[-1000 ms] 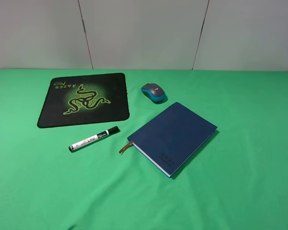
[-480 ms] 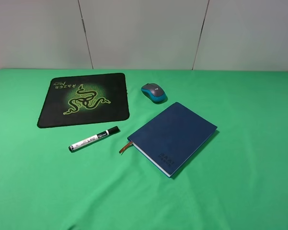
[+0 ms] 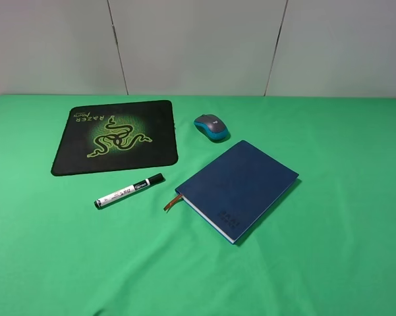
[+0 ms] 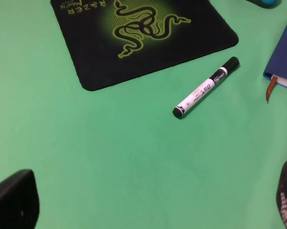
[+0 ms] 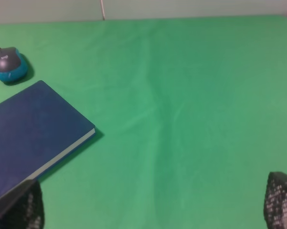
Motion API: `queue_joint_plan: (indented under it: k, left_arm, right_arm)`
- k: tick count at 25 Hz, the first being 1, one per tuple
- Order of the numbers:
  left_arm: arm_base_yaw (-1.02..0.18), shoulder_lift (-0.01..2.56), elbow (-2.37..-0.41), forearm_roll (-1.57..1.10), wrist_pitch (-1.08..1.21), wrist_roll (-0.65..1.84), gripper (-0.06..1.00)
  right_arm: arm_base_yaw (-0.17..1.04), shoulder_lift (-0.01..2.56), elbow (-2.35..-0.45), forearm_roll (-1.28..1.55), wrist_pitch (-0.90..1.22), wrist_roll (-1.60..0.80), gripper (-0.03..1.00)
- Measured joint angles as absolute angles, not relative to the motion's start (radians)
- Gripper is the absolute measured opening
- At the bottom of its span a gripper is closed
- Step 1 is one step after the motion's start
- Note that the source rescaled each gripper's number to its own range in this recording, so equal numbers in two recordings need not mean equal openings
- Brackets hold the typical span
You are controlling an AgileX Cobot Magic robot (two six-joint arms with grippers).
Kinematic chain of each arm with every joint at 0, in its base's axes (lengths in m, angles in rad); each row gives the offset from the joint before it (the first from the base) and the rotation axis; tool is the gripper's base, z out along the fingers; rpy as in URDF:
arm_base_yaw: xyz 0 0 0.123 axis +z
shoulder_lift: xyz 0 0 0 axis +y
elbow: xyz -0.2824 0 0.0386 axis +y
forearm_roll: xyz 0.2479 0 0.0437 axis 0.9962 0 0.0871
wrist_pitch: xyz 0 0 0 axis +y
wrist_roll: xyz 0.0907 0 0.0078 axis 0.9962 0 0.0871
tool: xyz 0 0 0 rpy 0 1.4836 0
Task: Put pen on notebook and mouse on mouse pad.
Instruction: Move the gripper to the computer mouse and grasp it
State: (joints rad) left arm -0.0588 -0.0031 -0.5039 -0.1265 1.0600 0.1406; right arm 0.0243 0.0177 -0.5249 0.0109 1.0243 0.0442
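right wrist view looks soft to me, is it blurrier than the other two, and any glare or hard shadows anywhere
Exterior high: sharp and evenly lit, no glare; the notebook throws only a soft shadow along its right edge. Left wrist: the print on the pen is fairly crisp. Right wrist: yes, softer, the logo on the mouse is smeared, and the tool fingertips are just dark blurs.
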Motion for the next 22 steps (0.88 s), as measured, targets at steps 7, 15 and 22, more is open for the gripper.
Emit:
queue_joint_plan:
  k: [7,15,22]
  left_arm:
    - [-0.059,-0.003,-0.504,-0.126,1.060,0.141,1.00]
    - [-0.059,-0.003,-0.504,-0.126,1.060,0.141,1.00]
    - [-0.059,-0.003,-0.504,-0.126,1.060,0.141,1.00]
  right_arm:
    - [0.024,0.327,-0.708,0.011,1.000,0.058,1.00]
    - [0.024,0.773,-0.952,0.022,0.902,-0.048,1.00]
    - [0.028,1.122,-1.191,0.097,0.886,-0.188,1.00]
